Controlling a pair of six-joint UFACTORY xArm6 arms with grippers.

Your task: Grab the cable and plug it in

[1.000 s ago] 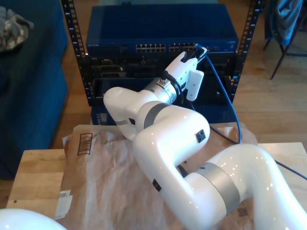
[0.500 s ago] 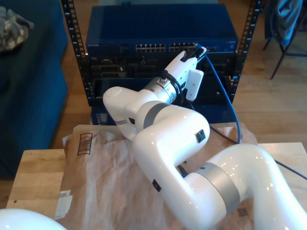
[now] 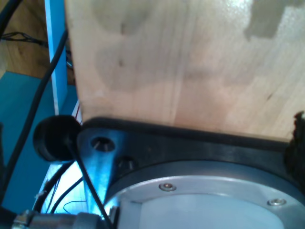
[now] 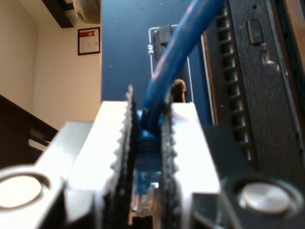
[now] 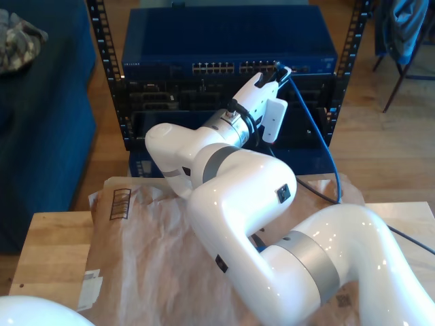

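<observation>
1. First wrist view: a wooden surface [image 3: 190,62] and a black base plate [image 3: 200,148] are seen close up; whether my first gripper is wide or narrow cannot be told.
2. Second wrist view: the cable [image 4: 178,62] is clamped at its plug between the toothed fingers [image 4: 112,157] of my second gripper [image 4: 145,157], before a blue panel [image 4: 124,52].
3. Exterior view: the plug is held at the network switch [image 5: 231,51] port row; insertion is judged in hand, so a straight, aligned push is called for.

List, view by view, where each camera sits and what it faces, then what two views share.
Exterior view: above the table, facing the blue rack switch; my second gripper reaches it.
First wrist view: close over bare wood, with a round metal arm base.
Second wrist view: along my second gripper, shut on the cable.
Shared: the cable at the switch.
</observation>
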